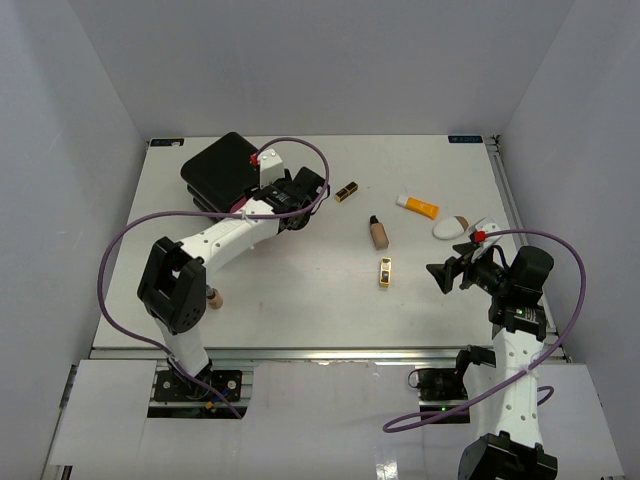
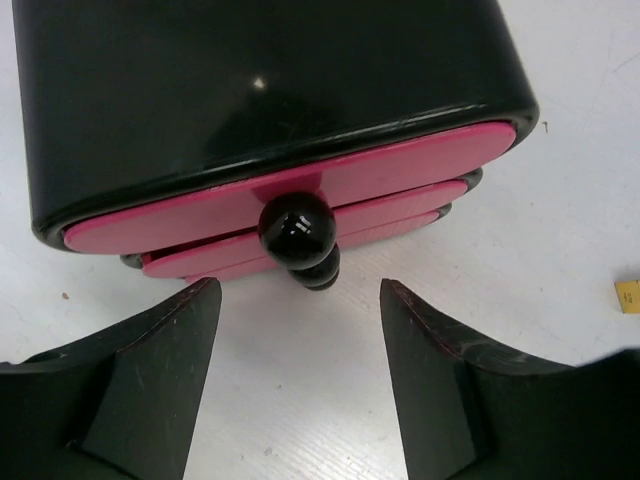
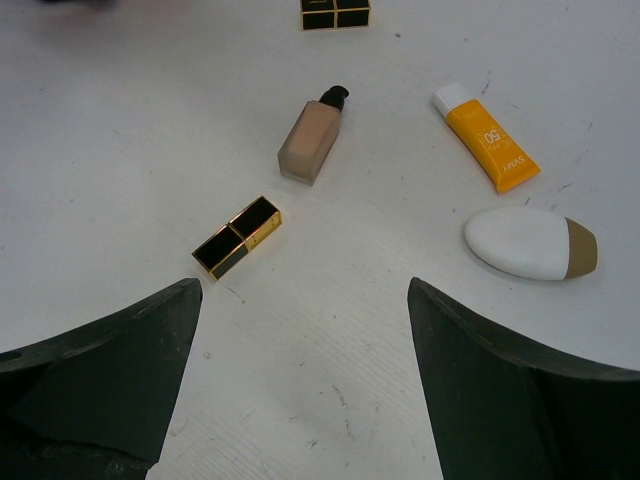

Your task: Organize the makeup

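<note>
While the left gripper [image 2: 298, 300], jaws apart (nothing between them), faces the round black knob [image 2: 295, 228] of the black, pink-drawered box [image 2: 250, 90], the right gripper [image 3: 302, 290] hangs wide open. Before it on the white table [image 3: 100, 150] lie a black-and-gold lipstick tube [image 3: 237, 237], beige black-capped foundation bottle [image 3: 312, 140], orange white-capped tube [image 3: 487, 140] and white oval puff [image 3: 525, 242].

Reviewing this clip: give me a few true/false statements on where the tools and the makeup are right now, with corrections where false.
1. The left tool stands open, facing a knob on the black box. True.
2. The right tool grips a lipstick tube. False: it is open and empty; the tube lies on the table.
3. The orange tube sits inside a drawer. False: it lies on the table beside the white puff.
4. The foundation bottle lies on its side. True.
</note>
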Tool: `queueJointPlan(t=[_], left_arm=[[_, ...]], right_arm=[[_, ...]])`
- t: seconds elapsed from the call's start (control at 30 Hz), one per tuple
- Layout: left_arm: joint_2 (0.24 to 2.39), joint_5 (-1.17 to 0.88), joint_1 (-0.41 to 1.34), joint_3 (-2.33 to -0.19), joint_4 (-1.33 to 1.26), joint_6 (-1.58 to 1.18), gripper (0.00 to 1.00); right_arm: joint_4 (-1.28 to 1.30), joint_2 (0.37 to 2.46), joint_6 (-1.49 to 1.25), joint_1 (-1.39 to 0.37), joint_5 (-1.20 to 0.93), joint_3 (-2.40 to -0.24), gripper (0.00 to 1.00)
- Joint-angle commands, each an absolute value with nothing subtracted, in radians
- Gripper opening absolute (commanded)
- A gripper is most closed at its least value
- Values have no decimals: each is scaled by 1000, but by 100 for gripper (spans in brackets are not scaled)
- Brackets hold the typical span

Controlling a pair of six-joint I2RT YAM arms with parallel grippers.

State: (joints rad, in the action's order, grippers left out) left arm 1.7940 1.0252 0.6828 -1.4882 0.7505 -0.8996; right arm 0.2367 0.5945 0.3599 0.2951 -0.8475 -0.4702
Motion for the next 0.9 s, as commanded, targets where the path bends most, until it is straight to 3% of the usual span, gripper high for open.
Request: queueJointPlan(t=[0.0, 0.53, 0.87], left_arm=[[1816, 1080, 670, -1550, 778, -919, 69], [1867, 1086, 618, -1569, 753, -874, 66], [1852, 1041, 617, -1553, 738, -877, 54]], right_arm=[[221, 590, 360, 301, -849, -512, 90], [213, 591, 353, 302, -828, -511, 90], [210, 590, 349, 307, -827, -508, 90]])
